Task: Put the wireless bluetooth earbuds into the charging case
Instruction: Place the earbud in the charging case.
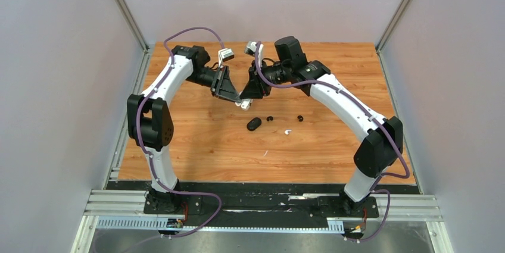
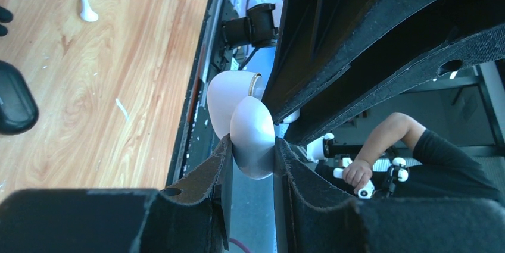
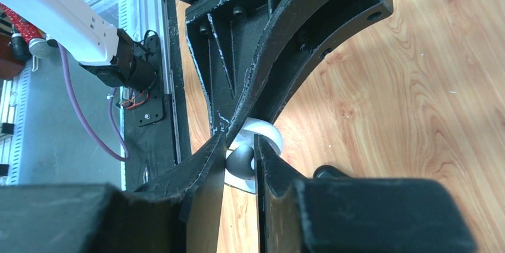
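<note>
Our left pincer [image 1: 237,96] is clenched on the small, glossy white plastic charging case [image 2: 253,134]. One rounded shell of the case is squeezed between the pincer's two black fingers [image 2: 217,166]. The case is held off the brown wooden tabletop [image 1: 178,140], around the middle of the table from left to right and somewhat toward the far side. It stands open, its two shells parted at an angle. We cannot tell whether anything lies inside it.

Just to the right, our right pincer [image 3: 240,149] meets the left one nearly tip to tip and holds a white earbud at the open case. In its wrist view, a pale rounded part of the earbud sits pinched between its fingers.

Near of both pincers, four things lie on the wood in a loose row:
- Leftmost is a black oval case [image 1: 254,124], closed.
- Just right of it is a tiny black roundish earbud [image 1: 270,118].
- Further right and a little nearer is a white earbud with a short stem [image 1: 288,131], lying on its side.
- Rightmost is a second black earbud [image 1: 300,118].

These three earbuds are apart from both cases. A thin white fleck [image 1: 266,153] lies nearer still.
</note>
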